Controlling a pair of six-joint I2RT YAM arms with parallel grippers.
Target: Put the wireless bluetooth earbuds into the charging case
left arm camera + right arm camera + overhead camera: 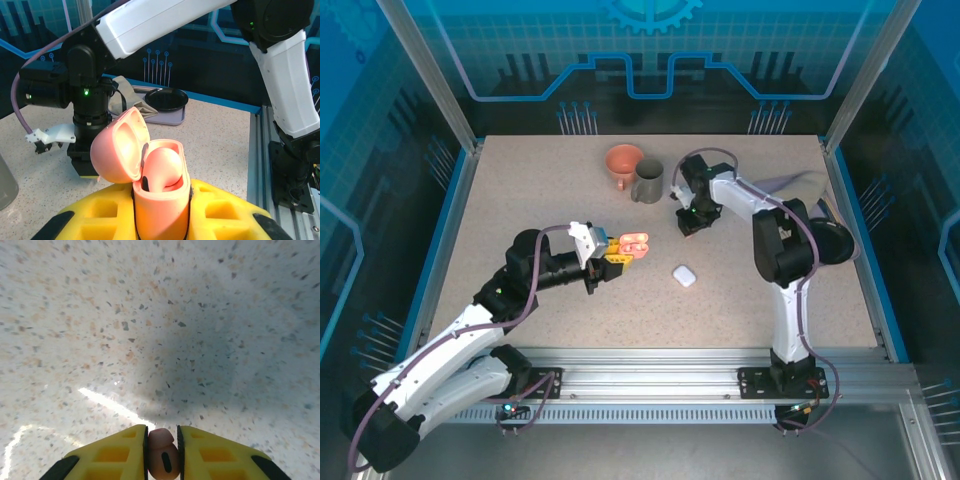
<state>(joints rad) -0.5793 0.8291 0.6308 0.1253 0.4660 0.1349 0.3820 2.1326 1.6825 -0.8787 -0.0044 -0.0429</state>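
A speckled beige table [520, 200] stands inside a booth of blue panels [650, 50] printed with circuit lines and a gear, on the far, left and right sides. Slanting aluminium posts [425, 70] frame them. Blue trim [440, 240] edges the table's sides, and a slotted aluminium rail [650, 360] runs along the near edge. The light is soft, with one bright streak [110, 405] on the tabletop

Open pink charging case [160, 205]; salmon earbud [161, 457] in right pincer [161, 434]

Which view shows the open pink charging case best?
The left wrist view: the pink charging case sits close up between the left tool's fingers, lid hinged open, one pink earbud seated inside. The top external view gives it as a small pink shape at that tool's tip.
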